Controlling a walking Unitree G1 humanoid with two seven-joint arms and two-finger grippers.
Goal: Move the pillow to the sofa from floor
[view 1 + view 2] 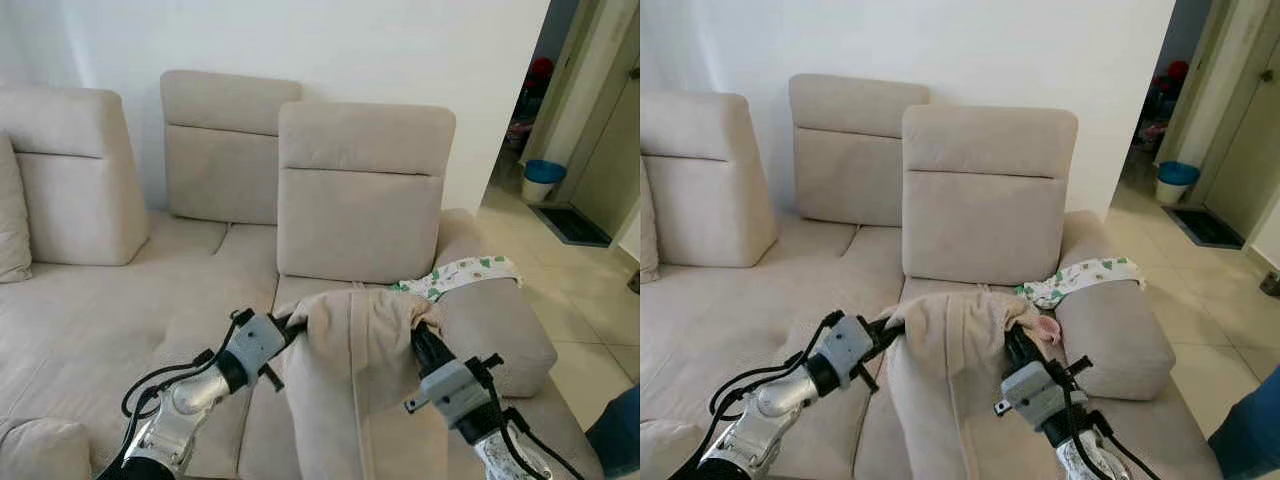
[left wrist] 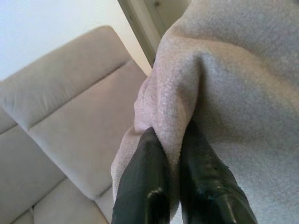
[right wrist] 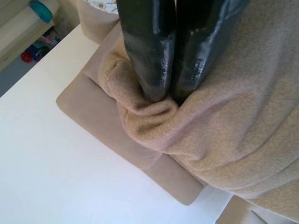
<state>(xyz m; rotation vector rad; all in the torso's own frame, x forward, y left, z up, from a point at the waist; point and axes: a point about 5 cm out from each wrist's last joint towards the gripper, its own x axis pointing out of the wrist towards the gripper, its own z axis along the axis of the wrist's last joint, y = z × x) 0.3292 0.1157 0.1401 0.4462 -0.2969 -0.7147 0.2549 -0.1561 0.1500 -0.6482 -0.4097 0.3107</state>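
The beige pillow hangs between the two grippers, lifted above the near edge of the sofa seat, in front of the right backrest cushion. The left gripper has its two black fingers pressed together on a fold at the pillow's upper left corner; the wrist view shows the fabric pinched tight between them. The right gripper is clamped on the pillow's upper right corner, its fingers squeezed on a bunched ridge of fabric. The pillow droops below the two held corners, with a seam running down its middle.

Just right of and beyond the pillow, a white cloth with green print lies over the sofa's armrest. A small pink patch near the right gripper may be part of that cloth or something else; it is too small to tell. Farther left stand two more backrest cushions, and another pillow leans at the far left edge. At the far right, a doorway opens onto a tiled floor with a blue-rimmed bin and a dark mat
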